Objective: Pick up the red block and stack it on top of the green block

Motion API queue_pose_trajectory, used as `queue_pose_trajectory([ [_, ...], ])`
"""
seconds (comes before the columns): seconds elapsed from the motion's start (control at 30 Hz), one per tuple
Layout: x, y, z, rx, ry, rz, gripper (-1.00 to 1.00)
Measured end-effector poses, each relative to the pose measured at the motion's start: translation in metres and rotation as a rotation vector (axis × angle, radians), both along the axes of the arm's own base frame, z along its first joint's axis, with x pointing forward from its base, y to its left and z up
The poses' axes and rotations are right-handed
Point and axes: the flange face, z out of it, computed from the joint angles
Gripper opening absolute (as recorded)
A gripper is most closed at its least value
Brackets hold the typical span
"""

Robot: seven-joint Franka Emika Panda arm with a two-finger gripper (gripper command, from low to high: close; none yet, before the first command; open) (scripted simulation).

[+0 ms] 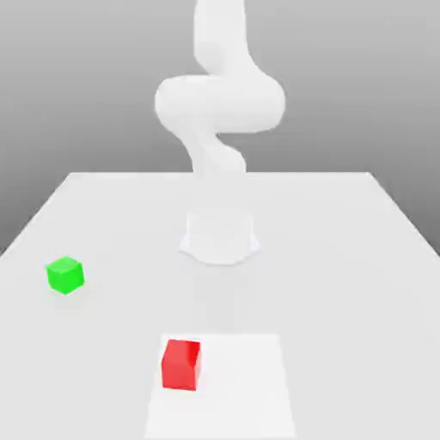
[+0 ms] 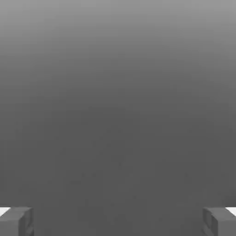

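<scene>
The red block (image 1: 181, 364) rests on the white table near its front edge, on a paler square patch (image 1: 245, 387). The green block (image 1: 64, 275), a bit smaller, sits apart from it toward the exterior view's left and farther back. The white arm (image 1: 219, 103) rises from its base (image 1: 220, 237) at the table's middle and runs up out of the frame. In the hand view my gripper (image 2: 118, 221) is open, its two fingertips (image 2: 16, 221) wide apart at the frame's corners, with nothing but grey backdrop between them.
The white table (image 1: 344, 258) spreads wide around the arm's base. Its far edge lies behind the base, with a grey backdrop beyond.
</scene>
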Motion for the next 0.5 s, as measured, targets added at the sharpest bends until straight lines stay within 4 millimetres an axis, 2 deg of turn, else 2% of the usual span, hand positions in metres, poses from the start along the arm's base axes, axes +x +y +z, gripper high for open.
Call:
queue_pose_trajectory([
  [0.1,0.036,-0.009,-0.069,-0.001,0.11,-0.018,0.0],
  [0.23,0.063,-0.021,-0.16,0.003,0.249,-0.039,0.0],
  [0.37,0.07,-0.032,-0.251,0.011,0.386,-0.058,0.0],
  [0.5,0.059,-0.042,-0.34,0.024,0.523,-0.077,0.0],
])
